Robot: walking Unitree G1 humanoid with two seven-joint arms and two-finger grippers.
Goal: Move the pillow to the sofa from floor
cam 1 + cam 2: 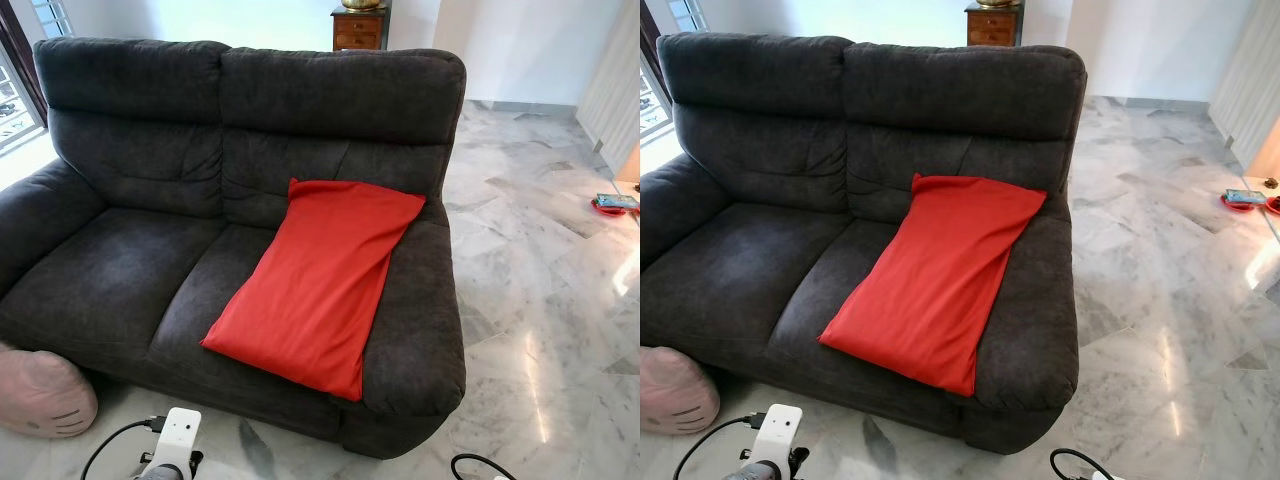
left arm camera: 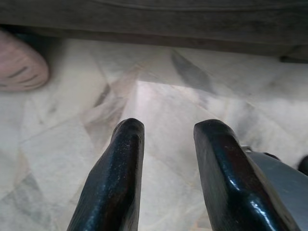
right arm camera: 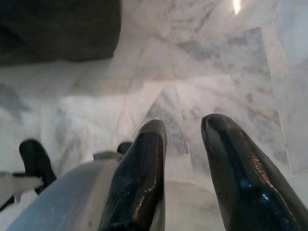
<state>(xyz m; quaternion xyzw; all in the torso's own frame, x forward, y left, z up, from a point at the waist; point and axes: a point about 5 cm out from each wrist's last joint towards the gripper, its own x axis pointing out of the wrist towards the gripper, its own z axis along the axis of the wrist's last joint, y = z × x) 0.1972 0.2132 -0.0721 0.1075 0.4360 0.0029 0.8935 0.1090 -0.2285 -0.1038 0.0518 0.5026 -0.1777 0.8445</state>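
Red pillow point(image 1: 320, 280) lies on the dark grey sofa point(image 1: 130, 260), on the seat cushion at the robot's right, tilted: top corner up at abt 1 o'clock against the backrest and right armrest point(image 1: 420, 330), lower end hanging a bit over the seat's front edge at abt 6. Pink cushion point(image 1: 40, 395) sits on the marble floor point(image 1: 530, 300) at abt 8 o'clock, touching the sofa's front left corner. Wooden cabinet point(image 1: 357, 28) stands behind the sofa at 12; small red and blue items point(image 1: 615, 204) on the floor far off at 3. Both arms hang low w/ nothing held. Left gripper point(image 2: 166, 132) points at bare floor just before the sofa base, fingers spread w/ a clear gap, pink cushion off to one side in the left wrist view. Right gripper point(image 3: 185, 127) is also over bare marble, fingers apart, sofa corner dark at the frame's edge. A white wrist unit point(image 1: 178, 432) w/ black cable shows at abt 6-7 o'clock in the head view.
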